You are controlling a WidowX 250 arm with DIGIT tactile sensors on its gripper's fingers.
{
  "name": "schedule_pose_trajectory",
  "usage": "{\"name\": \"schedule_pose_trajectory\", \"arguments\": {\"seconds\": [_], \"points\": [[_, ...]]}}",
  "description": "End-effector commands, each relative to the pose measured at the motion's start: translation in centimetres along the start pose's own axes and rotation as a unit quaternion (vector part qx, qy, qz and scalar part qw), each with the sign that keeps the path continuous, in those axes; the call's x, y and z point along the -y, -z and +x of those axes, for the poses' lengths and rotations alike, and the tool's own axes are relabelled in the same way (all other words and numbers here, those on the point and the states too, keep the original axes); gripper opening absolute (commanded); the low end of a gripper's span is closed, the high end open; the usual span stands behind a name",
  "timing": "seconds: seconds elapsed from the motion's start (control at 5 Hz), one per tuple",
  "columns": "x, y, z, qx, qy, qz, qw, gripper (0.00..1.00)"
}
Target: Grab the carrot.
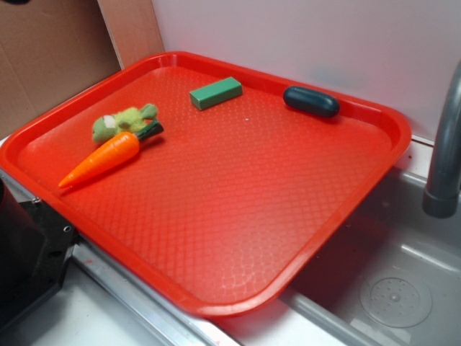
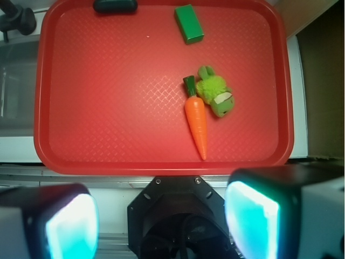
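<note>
carrot (image 2: 196,120): glossy orange, tapering to a point, dark green stem | lies on red tray (image 2: 108,108), touching green plush toy (image 2: 216,94) | gripper (image 2: 161,216): fingers spread, above tray edge, empty

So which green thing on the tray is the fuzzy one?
The plush toy right beside the carrot. The green block near the far rim is smooth and boxy.

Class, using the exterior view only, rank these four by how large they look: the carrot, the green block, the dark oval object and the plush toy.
1. Tray aside, the carrot looks largest.
2. The plush toy, dark oval object and green block look too alike to rank; the last two also lie farther from the camera.
</note>
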State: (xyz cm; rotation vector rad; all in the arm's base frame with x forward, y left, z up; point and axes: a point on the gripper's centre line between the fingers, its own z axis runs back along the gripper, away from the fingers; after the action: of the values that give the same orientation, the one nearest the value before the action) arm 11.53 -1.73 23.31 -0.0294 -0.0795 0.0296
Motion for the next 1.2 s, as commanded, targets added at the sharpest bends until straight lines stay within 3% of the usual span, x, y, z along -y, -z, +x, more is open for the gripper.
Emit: {"name": "schedule_pose_trajectory", "arguments": {"seconds": [0.0,1.0], "points": [[0.0,0.0,0.0,0.000,0.000,0.000,1.000,1.00],[-3.1,10.0,3.0,-0.047,-0.056,0.028,0.997,1.00]]}}
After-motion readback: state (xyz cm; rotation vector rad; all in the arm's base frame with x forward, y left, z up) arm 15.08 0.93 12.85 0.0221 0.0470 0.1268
